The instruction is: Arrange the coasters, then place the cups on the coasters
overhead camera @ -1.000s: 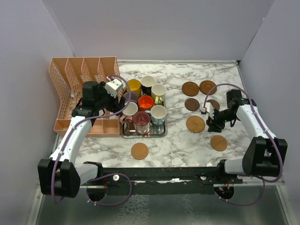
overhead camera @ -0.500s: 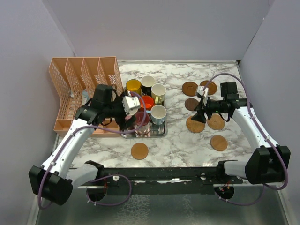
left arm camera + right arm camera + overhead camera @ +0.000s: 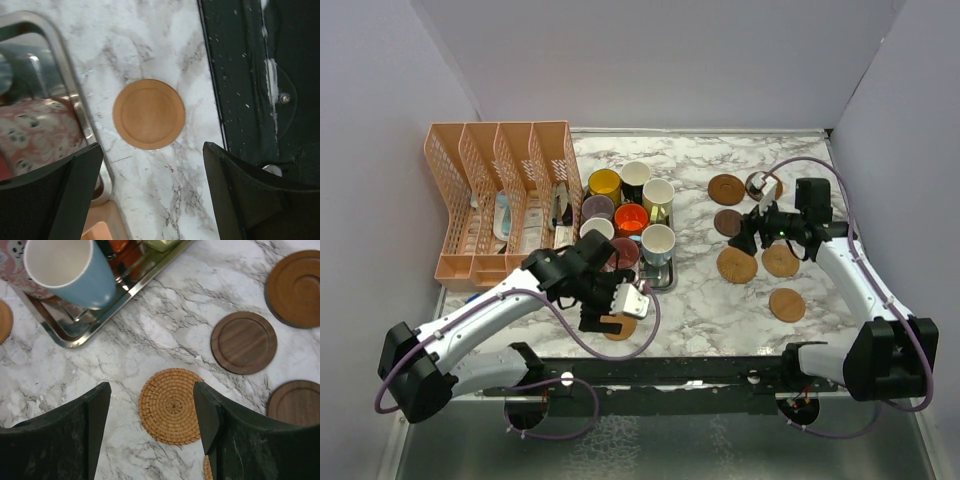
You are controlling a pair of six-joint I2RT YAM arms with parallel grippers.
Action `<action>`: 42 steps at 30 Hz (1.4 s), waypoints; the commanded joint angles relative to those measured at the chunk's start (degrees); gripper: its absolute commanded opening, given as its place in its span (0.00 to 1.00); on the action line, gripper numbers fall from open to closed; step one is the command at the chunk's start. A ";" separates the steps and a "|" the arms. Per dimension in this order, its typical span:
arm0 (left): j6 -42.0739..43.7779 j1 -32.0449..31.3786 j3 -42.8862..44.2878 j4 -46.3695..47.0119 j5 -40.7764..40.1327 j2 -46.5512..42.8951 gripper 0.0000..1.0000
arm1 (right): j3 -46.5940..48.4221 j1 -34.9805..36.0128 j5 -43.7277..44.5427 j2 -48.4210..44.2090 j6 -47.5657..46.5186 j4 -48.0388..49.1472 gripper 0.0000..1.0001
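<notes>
I am on the arranging step. All the cups stand packed together in the steel tray, left of the middle of the bench, and no coaster carries one yet.

The left tool hangs above a smooth tan coaster. This coaster lies alone near the front edge, between the tray's corner and the dark front rail. The tool's fingers stand wide apart with nothing between them. In the left wrist view the disc sits just beyond the fingertips rather than between them. I judge I must shift that way a little before coming down.

The disc is thin and flat on the marble. I would lower until the tips nearly touch the bench, straddle the rim across its full width, and close slowly, since a shallow bite will likely skid off. One finger is close to the tray rim and the maroon cup, so I would watch that it touches neither on the descent.

The right tool is open too and carries nothing. It hovers over a woven coaster, with the darker coasters lying near it on the right half of the bench. When spacing the discs, I would leave gaps wide enough for the cup handles.
</notes>
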 commanded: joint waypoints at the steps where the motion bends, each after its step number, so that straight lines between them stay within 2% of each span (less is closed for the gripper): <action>1: 6.60 -5.33 -4.27 -2.08 -6.70 1.93 0.84 | -0.07 -4.91 4.71 -0.51 4.11 3.55 0.69; 8: 10.62 -9.56 -9.20 2.64 -11.70 6.03 0.84 | -1.27 -8.59 3.64 -1.73 3.68 3.41 0.69; 24: 13.65 -10.00 -13.75 14.42 -17.41 12.83 0.81 | -1.19 -8.74 2.90 -2.70 3.55 2.58 0.69; 35: 16.52 -10.43 -13.09 14.85 -14.74 15.81 0.65 | -1.30 -8.91 2.62 -3.05 3.03 2.23 0.69; 42: 16.16 -12.85 -10.00 16.67 -12.39 19.99 0.63 | -1.24 -9.68 3.51 -3.63 3.53 2.33 0.69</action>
